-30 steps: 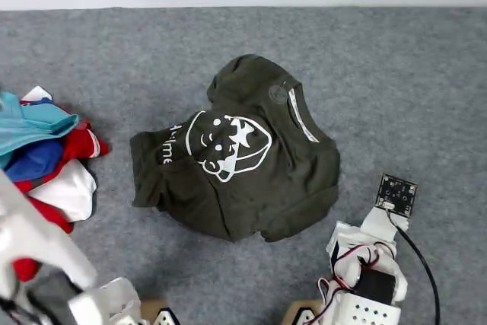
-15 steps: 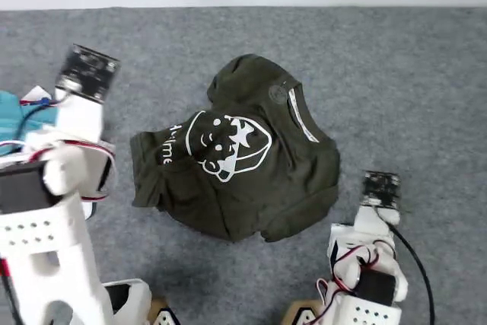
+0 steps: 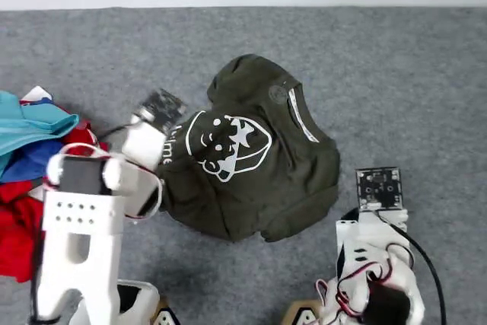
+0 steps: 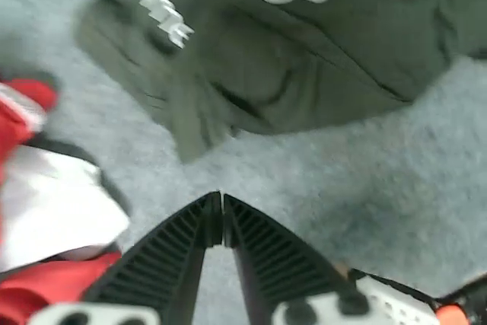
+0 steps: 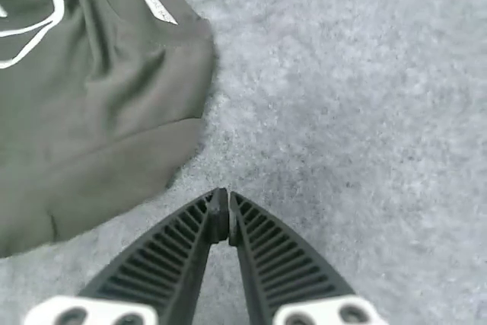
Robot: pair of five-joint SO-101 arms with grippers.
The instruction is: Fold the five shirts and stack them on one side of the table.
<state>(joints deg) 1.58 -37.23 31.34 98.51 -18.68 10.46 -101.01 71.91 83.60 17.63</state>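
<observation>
A dark green shirt lies crumpled, print up, in the middle of the grey worktop, with a pile of red, white and blue shirts at its left edge. The left arm leans over the shirt's left side. The left jaws, pressed shut on nothing, hang over bare worktop between shirt and pile; the right jaws, likewise closed and empty, sit just off the shirt's right hem.

A shirt lies mid-frame on the table, with the shirt pile at the left edge. The left arm is lower left and the right arm lower right.
</observation>
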